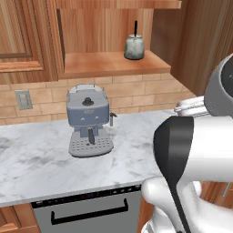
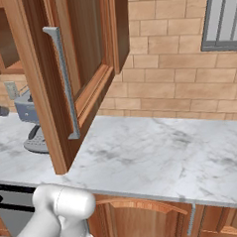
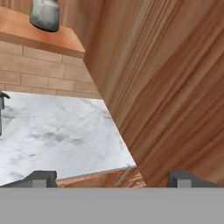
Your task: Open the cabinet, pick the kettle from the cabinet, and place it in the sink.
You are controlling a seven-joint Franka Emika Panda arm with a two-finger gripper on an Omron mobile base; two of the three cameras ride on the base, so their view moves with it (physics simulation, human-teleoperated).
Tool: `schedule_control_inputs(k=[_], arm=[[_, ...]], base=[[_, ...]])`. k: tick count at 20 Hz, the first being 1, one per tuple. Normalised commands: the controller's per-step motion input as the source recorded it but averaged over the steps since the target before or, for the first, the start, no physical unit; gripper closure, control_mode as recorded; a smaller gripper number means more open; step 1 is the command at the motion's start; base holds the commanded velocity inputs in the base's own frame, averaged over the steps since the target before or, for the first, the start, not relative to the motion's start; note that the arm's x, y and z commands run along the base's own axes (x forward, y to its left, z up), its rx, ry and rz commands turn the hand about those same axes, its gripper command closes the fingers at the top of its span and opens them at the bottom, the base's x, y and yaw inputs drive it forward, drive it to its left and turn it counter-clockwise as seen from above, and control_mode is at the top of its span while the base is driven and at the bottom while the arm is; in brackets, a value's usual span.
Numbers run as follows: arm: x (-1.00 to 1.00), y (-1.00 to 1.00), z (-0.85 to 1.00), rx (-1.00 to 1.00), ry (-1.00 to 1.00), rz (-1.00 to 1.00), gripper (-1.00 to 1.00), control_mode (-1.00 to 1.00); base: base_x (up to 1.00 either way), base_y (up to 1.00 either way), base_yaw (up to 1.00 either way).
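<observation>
The left base view sits behind the arm, facing forward and down at the marble counter (image 1: 36, 159) and the open cabinet (image 1: 109, 63) shelf beyond. The right base view looks along that same counter, close behind the swung-out cabinet door (image 2: 64, 84). The hand view faces the door's inner face at close range, sharing counter and shelf.

Cabinet (image 1: 109, 63) shelf front stands open; kettle (image 1: 134, 47) sits at its right end. Swung-out door (image 3: 175, 87) blocks the right. Espresso machine (image 1: 88, 120) occupies the table (image 1: 36, 159) below.
</observation>
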Motion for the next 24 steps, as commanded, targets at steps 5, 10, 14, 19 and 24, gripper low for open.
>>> schedule_control_inputs(k=[5, 10, 14, 19, 24], arm=[[0.44, 0.0, 0.05, 0.17, 0.01, 0.3, -1.0, -1.0], [0.47, 0.04, 0.18, 0.08, 0.16, 0.13, -1.0, -1.0], [0.49, 0.14, 0.13, 0.04, 0.16, 0.02, -1.0, -1.0], [0.5, 0.19, 0.08, 0.05, 0.14, 0.0, -1.0, -1.0], [0.4, 0.1, -0.04, 0.1, 0.07, 0.0, -1.0, -1.0]], base=[[0.0, 0.0, 0.0], [0.0, 0.0, 0.0], [0.0, 0.0, 0.0], [0.0, 0.0, 0.0], [0.0, 0.0, 0.0]])
